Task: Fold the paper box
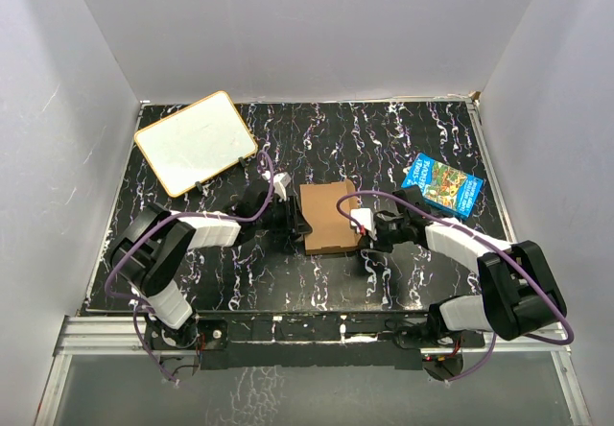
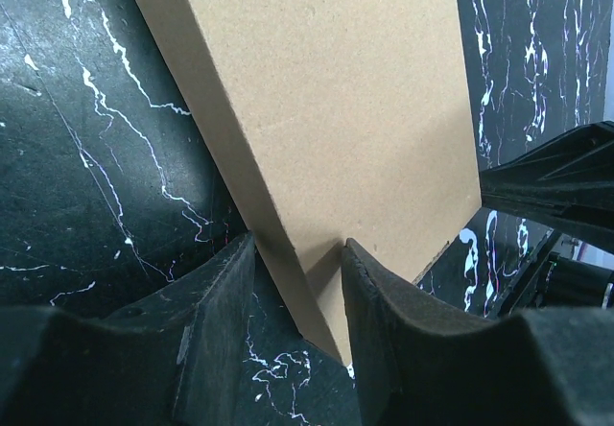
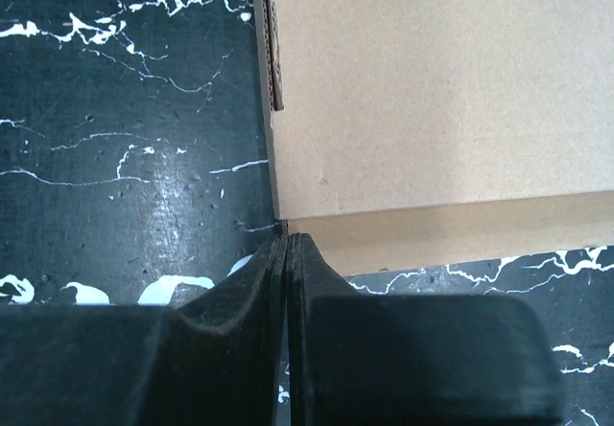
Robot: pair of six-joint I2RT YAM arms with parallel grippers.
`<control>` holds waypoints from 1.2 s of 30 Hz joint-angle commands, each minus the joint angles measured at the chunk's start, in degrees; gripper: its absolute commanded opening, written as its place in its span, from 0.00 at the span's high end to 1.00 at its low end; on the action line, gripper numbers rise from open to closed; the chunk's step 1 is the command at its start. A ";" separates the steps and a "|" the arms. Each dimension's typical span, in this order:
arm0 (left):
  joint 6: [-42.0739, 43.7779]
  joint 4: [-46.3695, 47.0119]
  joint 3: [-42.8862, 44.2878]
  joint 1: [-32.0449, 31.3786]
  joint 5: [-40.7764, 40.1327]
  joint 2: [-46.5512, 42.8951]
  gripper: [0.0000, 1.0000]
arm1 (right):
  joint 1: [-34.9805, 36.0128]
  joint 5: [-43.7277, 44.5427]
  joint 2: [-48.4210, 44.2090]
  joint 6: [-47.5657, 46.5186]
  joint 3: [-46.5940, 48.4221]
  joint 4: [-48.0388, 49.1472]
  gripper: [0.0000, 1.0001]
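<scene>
Bracing the box (image 1: 326,217) at the middle of the worktop (image 1: 403,148): the left tool (image 2: 299,251) pinches its left edge, apparently to steady it, while the right tool (image 3: 286,244), pressed together and empty, meets a right-side corner, likely to push.

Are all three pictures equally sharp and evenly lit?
Top view: even light, fairly sharp throughout, no strong glare on the table. Left wrist view: the cardboard box shows crisp grain, while the left tool near the lens is dark and soft. Right wrist view: a paler patch on the box, a shaded band along its lower edge, the right tool blurred.
</scene>
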 commanded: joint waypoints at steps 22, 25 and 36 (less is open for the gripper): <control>3.93 -7.26 2.49 0.27 -0.35 2.87 0.61 | 2.03 -0.72 -1.70 3.19 5.45 0.00 0.72; 4.06 -7.30 2.48 0.52 -0.22 2.71 0.61 | 0.59 -2.46 -2.44 1.34 6.25 -3.06 0.68; 5.09 -7.88 3.44 0.72 0.48 2.75 0.61 | -6.45 -2.48 1.28 2.91 7.78 -6.66 0.86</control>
